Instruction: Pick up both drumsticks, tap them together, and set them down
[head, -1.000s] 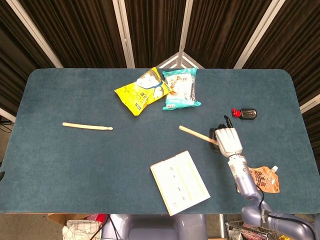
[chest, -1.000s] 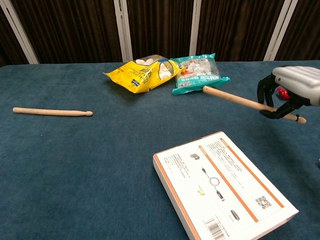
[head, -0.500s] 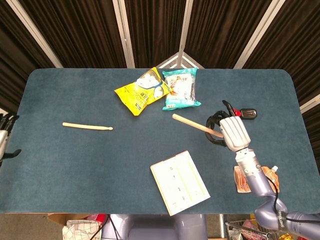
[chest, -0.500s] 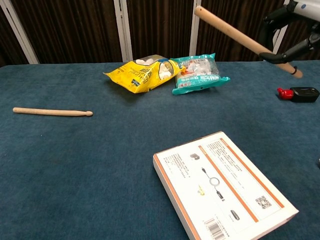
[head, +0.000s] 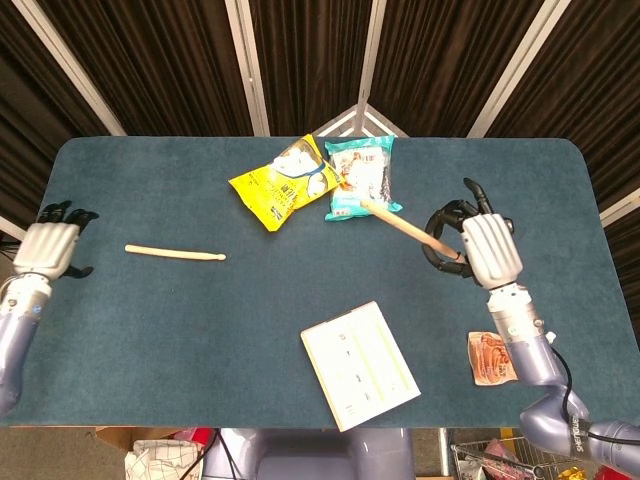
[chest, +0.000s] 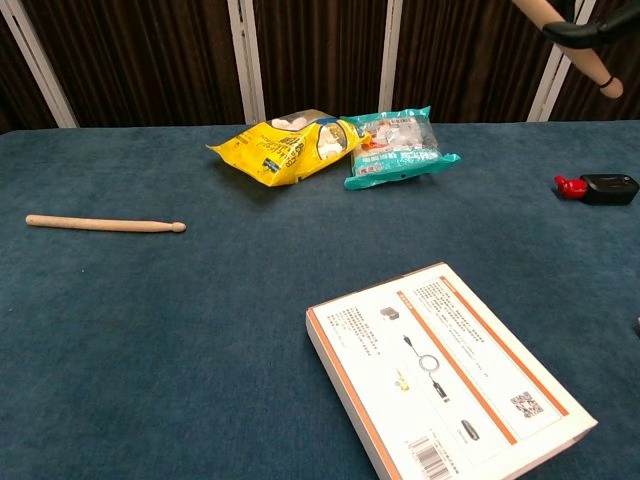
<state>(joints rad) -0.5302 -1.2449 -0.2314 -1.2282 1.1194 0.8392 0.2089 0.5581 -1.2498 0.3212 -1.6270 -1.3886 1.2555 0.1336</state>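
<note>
1. Nearest the robot, a white flat cardboard box with an orange border (head: 360, 366) lies at about 6 o'clock on the blue felt-covered table (head: 150, 330). It is well apart from both sticks. An orange foil pouch (head: 491, 358) lies at 4 o'clock, beside the right forearm.

2. The left hand (head: 47, 250) is now in the head view at 9 o'clock, over the table's left edge; a second ago it was out of frame. Its fingers are mostly open and hold nothing. It stands near the butt end of the pale wooden drumstick lying on the table (head: 175, 252) but apart from it. This stick's long axis runs almost straight from 9 to 3 o'clock, tip toward 3.

3. The right hand (head: 478, 245) grips the second pale wooden drumstick, held in the air (head: 400, 222). Over the last second it has risen from just above the cloth to well above it; the chest view now catches only the stick's lower end at the top edge. Its long axis runs from 4 toward 10 o'clock, free end over the teal snack bag (head: 363, 178).

4. Judgement: one stick is secured and one remains untouched, so the left-hand pickup is the outstanding step before any tap.

5. Farthest, a yellow snack bag (head: 282, 184) lies beside the teal one at 12 o'clock; a small black and red object (head: 489, 227) lies at 2 o'clock.
</note>
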